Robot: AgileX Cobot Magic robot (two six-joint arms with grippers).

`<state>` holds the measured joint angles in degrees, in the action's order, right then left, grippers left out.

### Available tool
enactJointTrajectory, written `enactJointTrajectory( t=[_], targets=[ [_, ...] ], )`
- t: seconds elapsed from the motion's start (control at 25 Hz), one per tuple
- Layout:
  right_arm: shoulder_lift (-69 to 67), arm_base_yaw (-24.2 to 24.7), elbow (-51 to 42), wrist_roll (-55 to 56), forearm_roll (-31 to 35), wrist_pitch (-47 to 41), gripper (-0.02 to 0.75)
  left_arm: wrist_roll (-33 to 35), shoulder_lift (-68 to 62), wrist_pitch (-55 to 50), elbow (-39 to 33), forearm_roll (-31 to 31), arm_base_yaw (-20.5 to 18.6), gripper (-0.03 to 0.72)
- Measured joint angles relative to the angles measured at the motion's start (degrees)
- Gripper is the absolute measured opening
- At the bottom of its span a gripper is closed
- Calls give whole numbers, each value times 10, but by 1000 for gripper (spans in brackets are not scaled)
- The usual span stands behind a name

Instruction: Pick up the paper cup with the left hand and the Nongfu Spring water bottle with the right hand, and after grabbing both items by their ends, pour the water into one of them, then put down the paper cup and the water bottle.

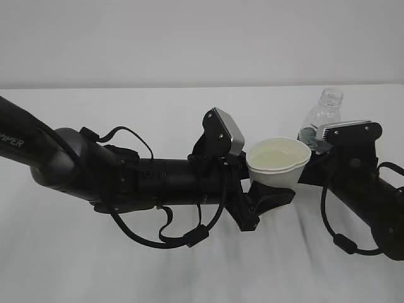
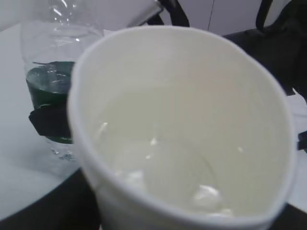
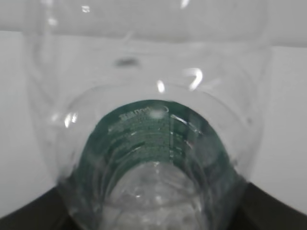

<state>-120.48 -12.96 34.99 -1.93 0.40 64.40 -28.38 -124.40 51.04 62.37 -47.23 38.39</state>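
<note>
Two black robot arms meet over a white table [image 1: 189,271], each clamped on a container. The left hand [image 1: 268,196], reaching in from the left of the exterior view with a grey-silver box [image 1: 226,131] standing above its wrist and loops of black cable [image 1: 170,237] hanging beneath, has its black fingers closed around the lower part of the paper cup [image 1: 278,163], which sits roughly upright and raised off the tabletop. Inside the cup, the water [image 2: 163,163] lies as a clear, shallow pool over the pale cream bottom, catching small glints of light in the left wrist view. The cup's rolled rim looks slightly pinched out of round where the grip presses it. Just beside the cup, to its right and a little behind, the right hand [image 1: 319,144] grips the Nongfu Spring water bottle [image 1: 322,113] at its dark green label band; the capless neck stands upright above the gripper's grey-silver housing. In the left wrist view a black finger [image 2: 48,122] crosses the green label of the bottle [image 2: 53,81], pressed against it. The right wrist view looks along the clear ribbed body, the green band filling the lower half of the frame; whether any liquid remains in the bottle cannot be told. Whether the bottle's base rests on the table is hidden by the arm.
</note>
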Motion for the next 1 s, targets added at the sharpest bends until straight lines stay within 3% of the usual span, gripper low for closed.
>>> enactJointTrajectory(
  t=[1.0],
  targets=[
    [-7,0,-7,25,0,0,428,11,0,-4,0,0,0,445]
  ],
)
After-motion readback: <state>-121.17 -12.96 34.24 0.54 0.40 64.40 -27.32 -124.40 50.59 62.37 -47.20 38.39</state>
